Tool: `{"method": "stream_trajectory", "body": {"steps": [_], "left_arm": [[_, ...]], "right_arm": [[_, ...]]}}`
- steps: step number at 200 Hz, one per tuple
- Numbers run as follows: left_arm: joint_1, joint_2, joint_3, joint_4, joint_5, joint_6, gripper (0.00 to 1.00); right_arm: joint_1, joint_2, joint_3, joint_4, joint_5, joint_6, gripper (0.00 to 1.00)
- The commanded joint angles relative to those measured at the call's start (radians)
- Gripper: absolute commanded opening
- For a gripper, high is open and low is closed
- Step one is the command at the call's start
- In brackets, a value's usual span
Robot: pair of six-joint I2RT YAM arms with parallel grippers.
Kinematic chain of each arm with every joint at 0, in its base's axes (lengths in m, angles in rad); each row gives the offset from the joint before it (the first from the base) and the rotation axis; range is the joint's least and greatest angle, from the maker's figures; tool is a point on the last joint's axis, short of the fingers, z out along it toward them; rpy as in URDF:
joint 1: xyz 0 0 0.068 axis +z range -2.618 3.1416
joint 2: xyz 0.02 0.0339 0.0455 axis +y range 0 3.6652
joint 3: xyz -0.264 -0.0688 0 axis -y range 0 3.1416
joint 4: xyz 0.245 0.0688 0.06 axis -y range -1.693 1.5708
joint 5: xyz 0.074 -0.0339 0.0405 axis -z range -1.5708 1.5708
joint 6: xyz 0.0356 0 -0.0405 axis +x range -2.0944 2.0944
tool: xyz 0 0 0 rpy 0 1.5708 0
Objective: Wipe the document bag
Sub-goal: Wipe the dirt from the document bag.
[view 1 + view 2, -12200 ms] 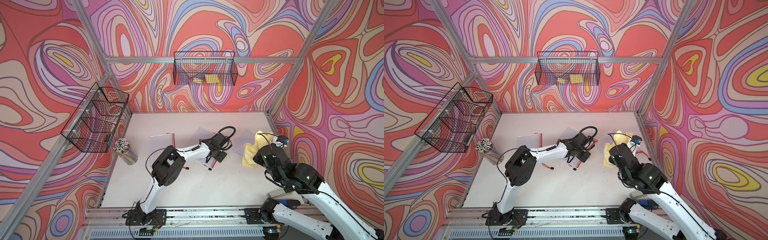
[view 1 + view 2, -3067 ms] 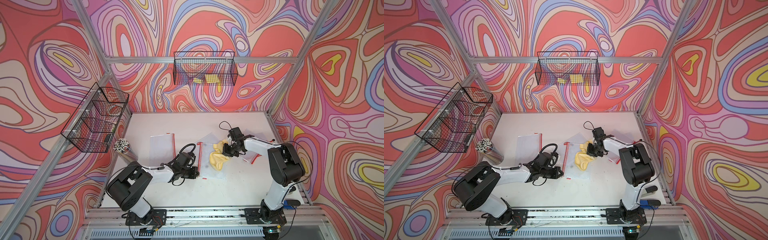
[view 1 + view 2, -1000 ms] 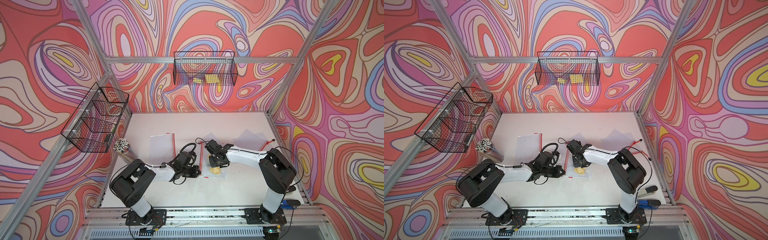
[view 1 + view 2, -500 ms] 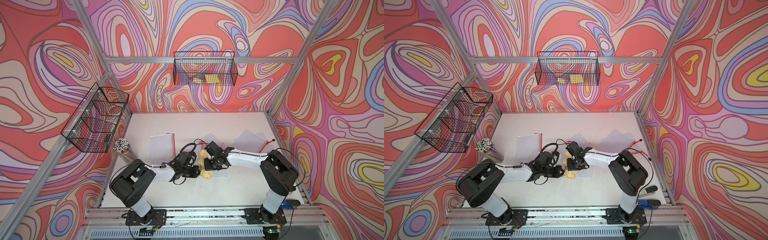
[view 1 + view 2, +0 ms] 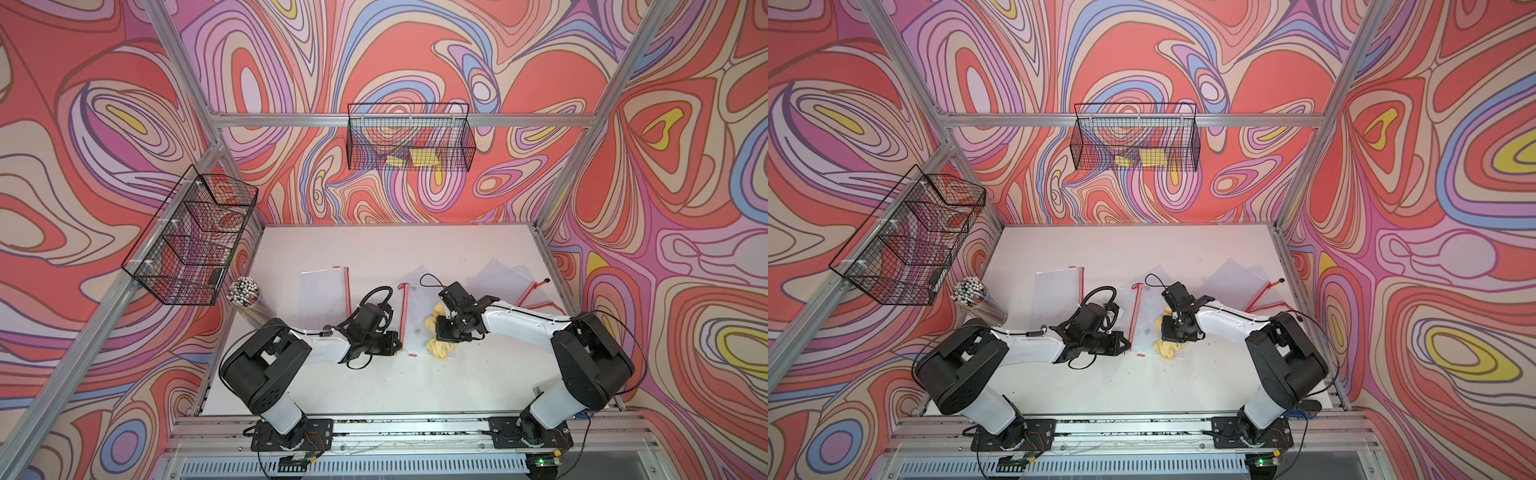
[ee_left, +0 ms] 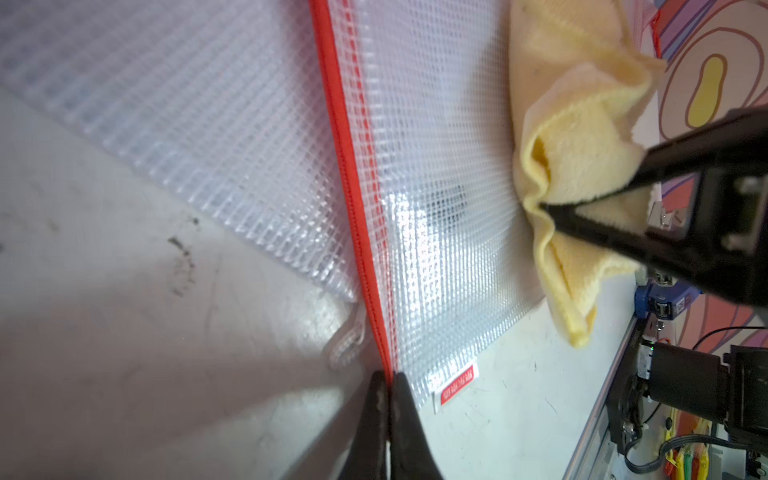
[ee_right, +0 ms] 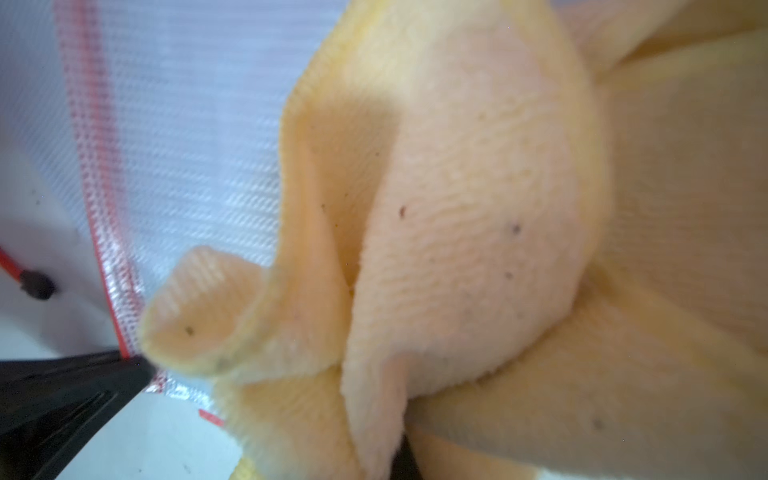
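While the left gripper [image 6: 388, 384] was clamped on the red zipper [image 6: 349, 187] at the near corner of the document bag [image 5: 415, 316], pinning it flat on the table [image 5: 374, 386], the wiping looked underway rather than finished (a dark smudge [image 6: 448, 203] showed on the bag just beside the cloth). The yellow cloth [image 5: 438, 348] lay over the bag's right edge, bunched in the clenched right gripper [image 6: 544, 206], so that patch seemed left to cover.

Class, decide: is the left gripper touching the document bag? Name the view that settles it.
Touching. The left wrist view shows the left gripper shut on the red zipper edge of the bag, with no gap between them.
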Motion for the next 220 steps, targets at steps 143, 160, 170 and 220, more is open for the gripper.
{"method": "stream_trajectory", "body": {"steps": [143,160,170,220], "left_arm": [[0.007,-0.06,-0.024,-0.136,-0.083,0.01,0.0],[0.006,-0.043,-0.014,-0.137,-0.074,0.012,0.0],[0.006,-0.037,-0.013,-0.133,-0.068,0.008,0.0],[0.006,-0.061,-0.026,-0.15,-0.09,0.005,0.0]], "right_arm": [[-0.033,-0.124,-0.189,0.073,-0.042,0.144,0.0],[0.055,-0.042,-0.035,0.045,0.004,0.117,0.0],[0.092,0.022,0.066,0.031,0.015,0.098,0.0],[0.073,0.303,0.354,0.037,-0.006,0.006,0.0]]}}
